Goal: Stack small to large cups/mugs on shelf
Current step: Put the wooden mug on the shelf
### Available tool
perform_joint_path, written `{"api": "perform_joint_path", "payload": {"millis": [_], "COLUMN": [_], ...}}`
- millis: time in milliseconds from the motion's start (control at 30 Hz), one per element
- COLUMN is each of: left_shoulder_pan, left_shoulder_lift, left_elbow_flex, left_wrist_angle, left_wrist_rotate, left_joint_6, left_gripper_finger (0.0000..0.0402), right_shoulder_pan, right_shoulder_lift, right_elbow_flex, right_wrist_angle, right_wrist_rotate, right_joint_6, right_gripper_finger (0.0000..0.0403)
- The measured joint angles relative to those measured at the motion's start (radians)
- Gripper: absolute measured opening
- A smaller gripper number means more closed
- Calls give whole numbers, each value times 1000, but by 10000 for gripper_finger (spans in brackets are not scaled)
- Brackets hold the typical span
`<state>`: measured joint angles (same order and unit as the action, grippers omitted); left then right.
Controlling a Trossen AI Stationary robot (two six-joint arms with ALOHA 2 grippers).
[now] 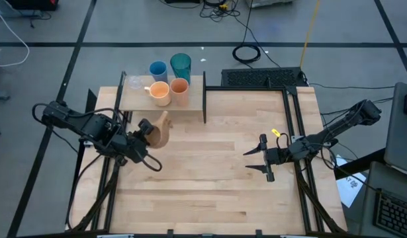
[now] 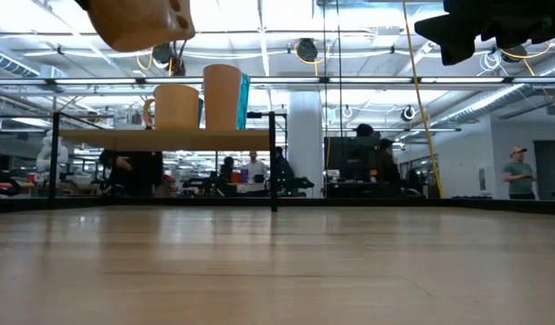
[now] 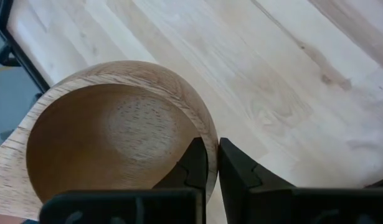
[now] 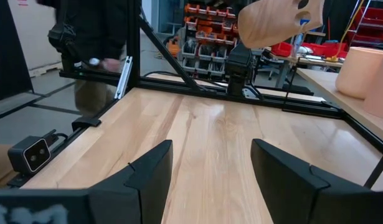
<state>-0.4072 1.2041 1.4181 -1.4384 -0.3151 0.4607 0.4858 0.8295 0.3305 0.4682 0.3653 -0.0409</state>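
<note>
1. Light-wood tabletop [image 1: 210,178] lay under both arms, with the shelf [image 1: 140,99] standing at its far left part, a narrow board on a thin black frame.
2. On the shelf stood the teal tumbler [image 1: 180,65] and the blue cup [image 1: 158,69] along the far edge, with the peach-orange mug [image 1: 160,93] and the orange cup [image 1: 179,88] in front of them; the near strip of board looked bare.
3. The tan handled mug [image 1: 161,131] hung off the table, just short of the shelf's near edge, tilted, so the shelf lay straight ahead of it and away from the left arm's base. In the low view the mug [image 2: 138,22] rode higher than the shelf board, which suggested it could go forward over the edge and then down.
4. The left gripper [image 3: 211,171] was clenched on the mug's rim [image 3: 147,78], one finger inside the bowl and one outside, mouth turned toward the wrist.
5. The right gripper [image 1: 263,158] waited well apart on the right side, its fingers spread and grasping nothing; the left arm was plainly the nearer one.
</note>
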Motion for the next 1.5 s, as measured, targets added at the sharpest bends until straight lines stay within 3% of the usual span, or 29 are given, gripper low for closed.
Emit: {"api": "perform_joint_path", "payload": {"millis": [233,767,1000,1267,1500], "left_shoulder_pan": [0,-44,-84,-93,11], "left_shoulder_lift": [0,0,0,-45,-103], "left_elbow_flex": [0,0,0,-2,-3], "left_wrist_angle": [1,-2,-128,-134,-135], "left_wrist_rotate": [-9,-9,-15,2,0], "left_joint_6": [-151,-651,-825,-700,-468], "left_gripper_finger": [17,17,17,17,17], "right_shoulder_pan": [0,0,0,0,0], "right_shoulder_lift": [0,0,0,0,0], "right_elbow_flex": [0,0,0,0,0], "right_wrist_angle": [-1,-1,-2,-2,-5], "right_wrist_rotate": [0,0,0,0,0], "right_joint_6": [-1,37,74,74,74], "right_gripper_finger": [208,208,208,208,208]}}
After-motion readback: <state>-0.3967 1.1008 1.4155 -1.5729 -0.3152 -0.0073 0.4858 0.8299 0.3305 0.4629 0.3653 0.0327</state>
